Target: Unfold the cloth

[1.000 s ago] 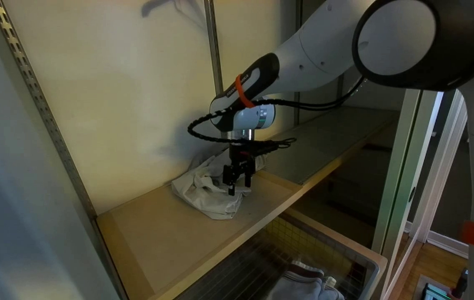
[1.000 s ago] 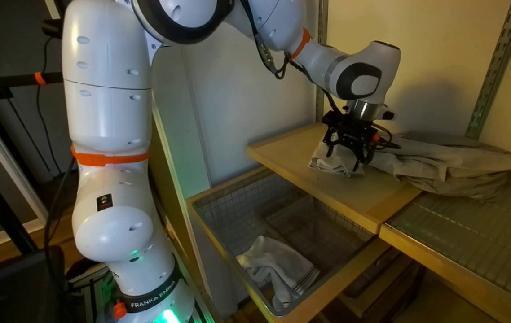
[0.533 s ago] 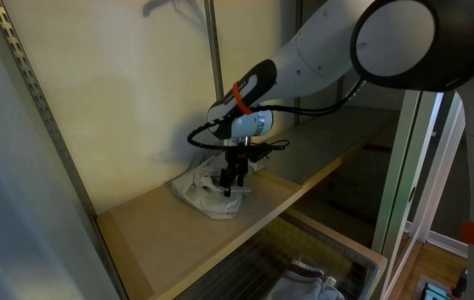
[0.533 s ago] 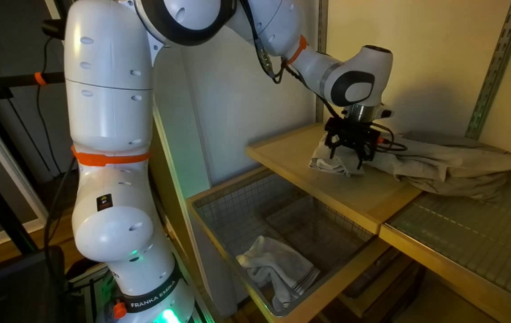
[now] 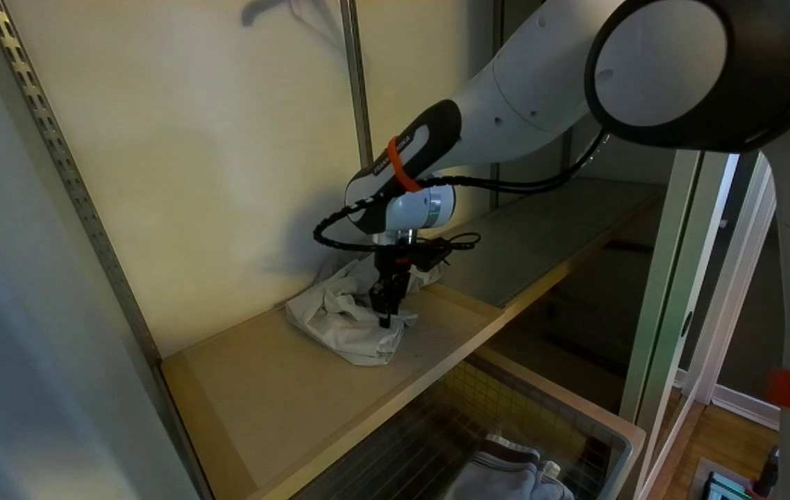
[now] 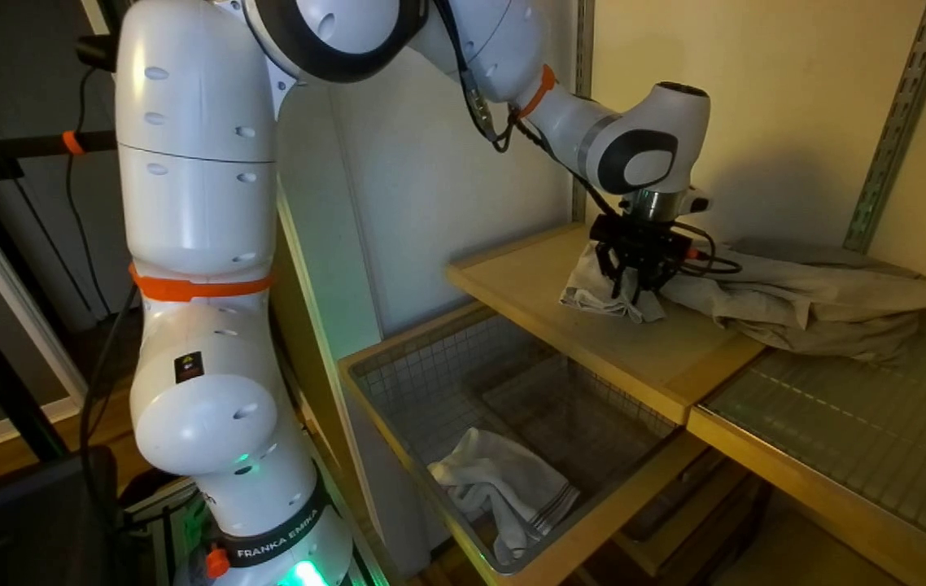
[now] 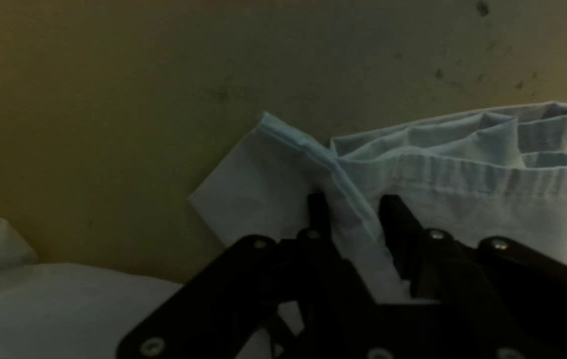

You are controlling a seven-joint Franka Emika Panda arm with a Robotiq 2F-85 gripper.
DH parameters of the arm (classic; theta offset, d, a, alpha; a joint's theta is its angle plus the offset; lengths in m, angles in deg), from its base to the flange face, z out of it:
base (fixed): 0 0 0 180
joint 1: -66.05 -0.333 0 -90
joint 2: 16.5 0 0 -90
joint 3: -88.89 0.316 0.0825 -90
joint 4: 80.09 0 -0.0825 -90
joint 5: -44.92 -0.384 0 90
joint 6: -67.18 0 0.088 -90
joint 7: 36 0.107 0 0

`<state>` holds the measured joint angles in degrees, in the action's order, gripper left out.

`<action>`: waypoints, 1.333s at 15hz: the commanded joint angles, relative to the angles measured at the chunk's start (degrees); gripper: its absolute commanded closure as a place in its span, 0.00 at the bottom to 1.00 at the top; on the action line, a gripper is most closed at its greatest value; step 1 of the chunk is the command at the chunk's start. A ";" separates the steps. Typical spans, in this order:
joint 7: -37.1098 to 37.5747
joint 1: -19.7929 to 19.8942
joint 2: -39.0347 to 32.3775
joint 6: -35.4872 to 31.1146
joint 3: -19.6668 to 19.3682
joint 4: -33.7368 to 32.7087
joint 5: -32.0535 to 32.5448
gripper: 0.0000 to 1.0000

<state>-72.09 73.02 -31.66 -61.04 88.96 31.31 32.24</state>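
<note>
drawn inward since half a second ago, the fingers (image 7: pixel 319 214) of my pincer (image 7: pixel 354 198) stand closer, though a gap is left and i see no grip. between the tips, mid-frame in the wrist view, lies a hem (image 7: pixel 351 192) of the cloth (image 7: pixel 428 182), folded on the shelf (image 7: pixel 114 149) toward frame right; a pale bundle (image 7: pixel 74 309) fills lower left. likely, pinching that hem starts the unfolding.

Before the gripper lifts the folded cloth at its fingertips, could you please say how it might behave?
The cloth will probably sag floppily, since its edges ripple. It is likely light, looking thin along those edges. Its folds may fall open unevenly: gaps show between them.
</note>
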 commanded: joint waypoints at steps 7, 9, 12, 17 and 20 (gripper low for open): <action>2.46 -0.98 7.01 -1.39 0.01 4.54 2.57 0.99; 3.49 -1.29 7.65 -1.44 -0.22 4.99 3.87 0.85; 4.28 -1.40 8.19 -1.06 -0.29 5.52 4.97 0.74; 4.67 -1.33 7.43 -0.57 -0.39 5.59 5.58 0.99; 4.61 -1.24 7.35 -0.64 -0.41 5.97 5.51 1.00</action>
<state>-68.68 72.27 -25.00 -61.05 88.99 35.79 36.50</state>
